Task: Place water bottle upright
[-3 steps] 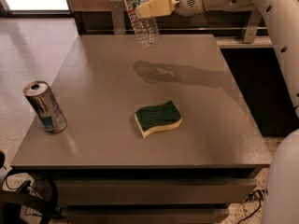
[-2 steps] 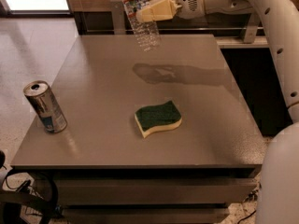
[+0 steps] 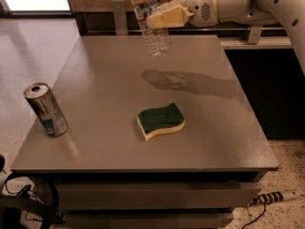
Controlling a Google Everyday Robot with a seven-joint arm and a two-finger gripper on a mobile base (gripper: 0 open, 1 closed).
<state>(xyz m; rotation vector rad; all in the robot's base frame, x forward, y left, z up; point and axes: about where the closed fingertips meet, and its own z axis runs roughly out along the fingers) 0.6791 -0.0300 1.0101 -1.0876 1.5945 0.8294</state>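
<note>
Holding the water bottle (image 3: pixel 151 32) in the air, my gripper (image 3: pixel 158 19) was clamped around its middle, fingers pressed against the clear plastic just below the white-and-red label band. Both hung well beyond the sponge (image 3: pixel 161 120), above the far part of the table (image 3: pixel 105 75) and not touching it. The bottle was close to upright (leaning a little, its ribbed base swung slightly right of its neck), and its top ran off the upper edge of the view, so I could not see the cap. A dark shadow (image 3: pixel 186 82) of arm and bottle lay on the tabletop between the sponge and the bottle. The sponge itself lay flat, green side up. Well to the left of the sponge, near the table's edge, a silver-and-blue can (image 3: pixel 46 109) stood upright.
</note>
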